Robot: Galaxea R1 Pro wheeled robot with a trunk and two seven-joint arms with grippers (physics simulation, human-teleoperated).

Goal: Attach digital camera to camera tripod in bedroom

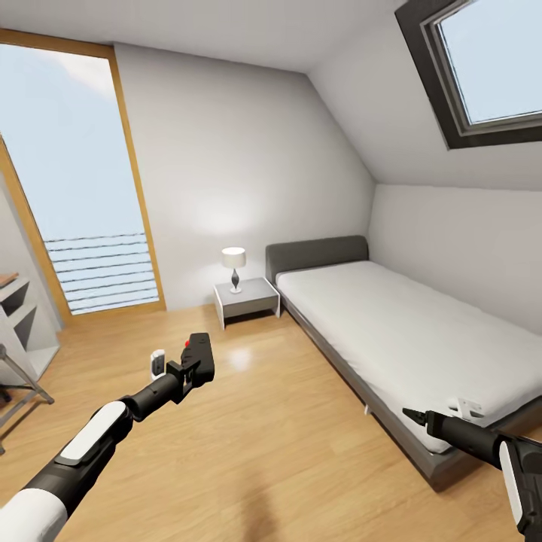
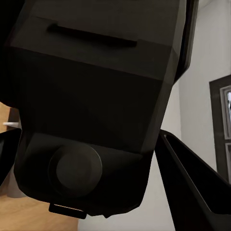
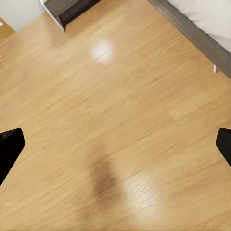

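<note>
The digital camera (image 1: 200, 360) sits clamped in the left pincer (image 1: 188, 369), held up over the wood floor (image 1: 271, 421) at the end of the outstretched left arm; a small red dot shows at its top edge. In the left wrist view the camera body (image 2: 96, 110) fills the space between the dark fingers (image 2: 192, 178), pressed against them. The right pincer (image 1: 412, 415) hovers low beside the bed (image 1: 391, 331), its fingers (image 3: 9, 149) spread wide with bare floor (image 3: 115, 110) between them. Ahead of both pincers the floor lies open up to a nightstand (image 1: 247, 299) carrying a lamp (image 1: 234, 267). The bed frame edge runs close alongside the right pincer; shelving (image 1: 19, 316) stands beyond the left arm.
</note>
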